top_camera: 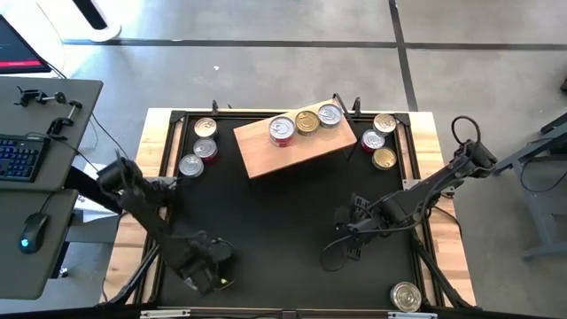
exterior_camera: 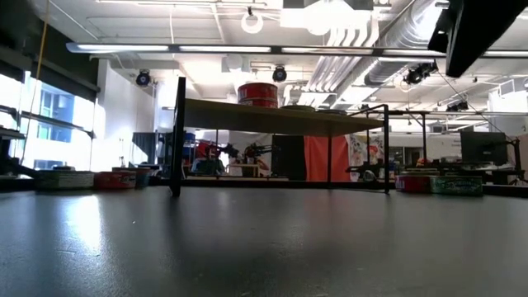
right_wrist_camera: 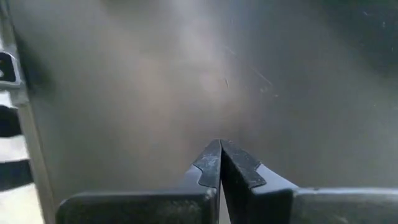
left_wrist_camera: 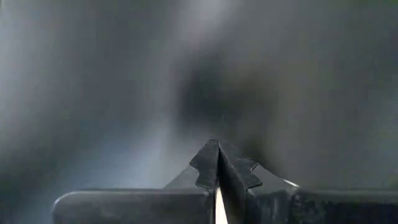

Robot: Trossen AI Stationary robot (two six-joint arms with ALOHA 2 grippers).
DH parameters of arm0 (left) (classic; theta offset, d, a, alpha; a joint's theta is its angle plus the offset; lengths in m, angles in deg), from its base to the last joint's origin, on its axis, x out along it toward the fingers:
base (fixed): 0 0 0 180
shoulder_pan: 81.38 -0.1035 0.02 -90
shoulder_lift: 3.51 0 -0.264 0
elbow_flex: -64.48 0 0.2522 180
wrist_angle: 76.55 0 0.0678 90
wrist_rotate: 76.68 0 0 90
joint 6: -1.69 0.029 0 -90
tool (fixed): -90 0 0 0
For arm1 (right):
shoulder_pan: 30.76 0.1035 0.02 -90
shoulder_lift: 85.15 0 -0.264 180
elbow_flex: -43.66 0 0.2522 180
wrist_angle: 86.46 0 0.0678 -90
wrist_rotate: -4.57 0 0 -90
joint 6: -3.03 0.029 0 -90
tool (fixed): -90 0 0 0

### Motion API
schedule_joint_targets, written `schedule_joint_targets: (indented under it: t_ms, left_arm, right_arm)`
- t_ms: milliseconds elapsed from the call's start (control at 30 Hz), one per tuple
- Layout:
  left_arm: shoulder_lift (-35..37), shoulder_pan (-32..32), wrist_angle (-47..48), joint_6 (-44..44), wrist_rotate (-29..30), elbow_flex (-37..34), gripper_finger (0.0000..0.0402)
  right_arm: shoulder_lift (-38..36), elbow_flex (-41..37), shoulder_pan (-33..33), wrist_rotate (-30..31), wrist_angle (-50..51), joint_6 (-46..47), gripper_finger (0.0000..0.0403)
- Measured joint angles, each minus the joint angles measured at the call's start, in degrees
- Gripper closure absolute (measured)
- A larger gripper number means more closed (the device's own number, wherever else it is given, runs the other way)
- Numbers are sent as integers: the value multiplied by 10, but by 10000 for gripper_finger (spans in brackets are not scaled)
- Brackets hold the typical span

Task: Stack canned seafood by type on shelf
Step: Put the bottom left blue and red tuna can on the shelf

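Observation:
The shelf [top_camera: 297, 146] is a light-brown wooden block at the far middle of the black mat; in the low view the shelf [exterior_camera: 272, 117] stands raised on thin dark legs. Three cans rest on its top: a red-sided can [top_camera: 282, 130], a gold-lidded can [top_camera: 306, 122] and a silver-lidded can [top_camera: 330, 114]. Three more cans [top_camera: 203, 148] sit on the mat left of the shelf and three cans [top_camera: 381, 142] right of it. My left gripper [top_camera: 215, 268] [left_wrist_camera: 217, 152] is shut over the near-left mat. My right gripper [top_camera: 344, 226] [right_wrist_camera: 221, 151] is shut over the mat's right-middle. Neither touches a can.
One more can [top_camera: 406, 297] sits at the table's near right corner, on the mat. Pale wooden strips [top_camera: 443, 230] edge the table. A desk with a keyboard [top_camera: 19, 158] and a mouse stands to the left. Bare black mat [top_camera: 275, 213] lies between the arms and the shelf.

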Motion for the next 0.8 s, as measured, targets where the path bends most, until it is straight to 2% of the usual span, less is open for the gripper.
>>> schedule_joint_targets:
  t_ms: [133, 267, 367, 500, 600, 667, 800]
  left_arm:
    - [-4, -76, -44, 111, 39, 3, 402]
    - [-4, -139, -42, 216, 57, 42, 401]
    - [-2, -159, -40, 335, 59, 92, 401]
    - [-2, -96, 15, 463, -26, 141, 401]
    - [-2, -14, 25, 493, -77, 153, 401]
    - [-2, 40, -4, 482, -78, 154, 402]
    - [-4, 113, -112, 460, -5, 154, 402]
  right_arm:
    - [-17, 0, 1, 16, -2, 19, 403]
    - [-34, 0, 1, 49, -2, 36, 403]
    - [-41, 0, 0, 56, -14, 36, 403]
    - [-41, 0, 0, 54, -28, 32, 403]
    - [-41, 0, 0, 54, -27, 32, 403]
    - [-41, 0, 0, 54, -24, 32, 403]
    - [-41, 0, 0, 53, -24, 26, 403]
